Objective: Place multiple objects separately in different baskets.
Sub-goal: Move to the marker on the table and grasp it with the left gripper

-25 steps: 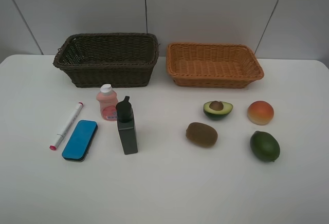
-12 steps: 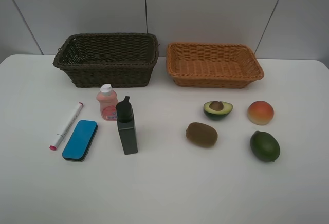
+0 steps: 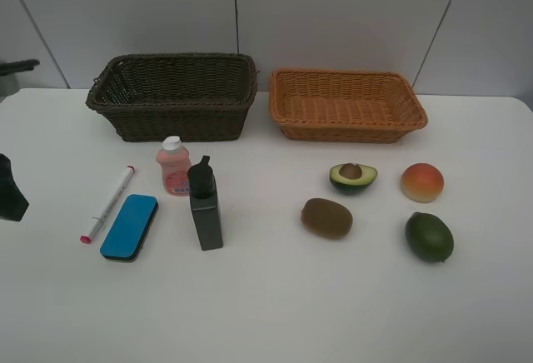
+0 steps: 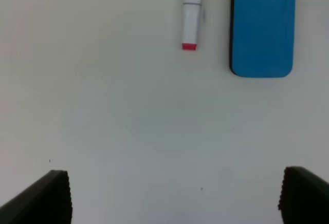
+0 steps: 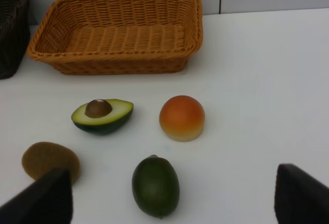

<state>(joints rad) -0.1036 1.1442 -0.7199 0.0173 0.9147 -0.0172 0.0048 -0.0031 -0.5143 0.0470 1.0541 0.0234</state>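
Currently on my white table (image 3: 266,305):

- Baskets: dark brown basket (image 3: 179,123) at rear left, light orange basket (image 3: 348,131) just beside it at rear right.
- Left group: white marker (image 3: 108,203) and blue eraser (image 3: 130,226) lying side by side. Pink bottle (image 3: 174,168) and dark green bottle (image 3: 205,206) stand upright, close together.
- Right group: halved avocado (image 3: 353,176), kiwi (image 3: 326,217), peach (image 3: 421,182) and green fruit (image 3: 429,236), each apart.
- My left gripper (image 4: 175,198): fingers spread wide over bare table, near the marker's red tip, holding nothing.
- My right gripper (image 5: 175,198): likewise spread and holding nothing, facing the fruit.
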